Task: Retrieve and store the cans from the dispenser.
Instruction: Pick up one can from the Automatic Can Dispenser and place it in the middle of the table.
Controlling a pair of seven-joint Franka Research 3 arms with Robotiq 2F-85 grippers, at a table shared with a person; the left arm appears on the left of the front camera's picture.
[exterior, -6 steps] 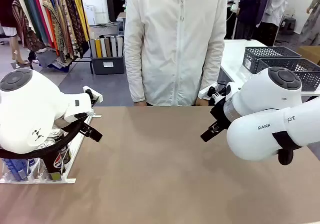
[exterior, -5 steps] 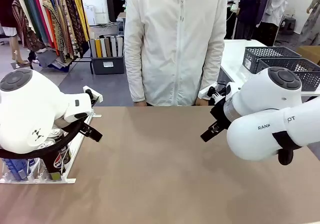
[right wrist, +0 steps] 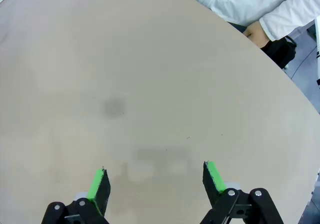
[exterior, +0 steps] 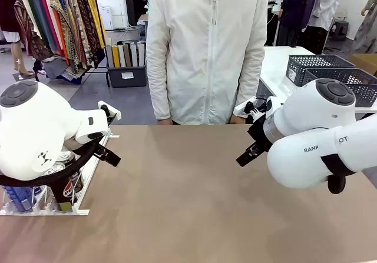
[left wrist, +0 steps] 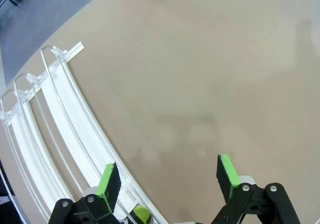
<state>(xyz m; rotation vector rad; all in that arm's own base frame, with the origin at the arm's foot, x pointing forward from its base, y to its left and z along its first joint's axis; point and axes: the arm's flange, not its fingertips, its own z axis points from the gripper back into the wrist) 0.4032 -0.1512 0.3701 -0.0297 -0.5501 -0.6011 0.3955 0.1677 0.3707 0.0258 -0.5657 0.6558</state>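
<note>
The white wire dispenser lies along the table's left edge, mostly covered by my left arm. Cans sit in its near end: silver tops, a blue can and a dark can. In the left wrist view the dispenser's bare rails curve along the left. My left gripper hangs open above the table just right of the rails, holding nothing. My right gripper is open over bare tabletop on the right side, also holding nothing.
A person in a white jacket stands at the far edge with a hand resting at the table's rim. Dark grey mesh baskets stand on a white surface at the back right. The brown tabletop between the arms is open.
</note>
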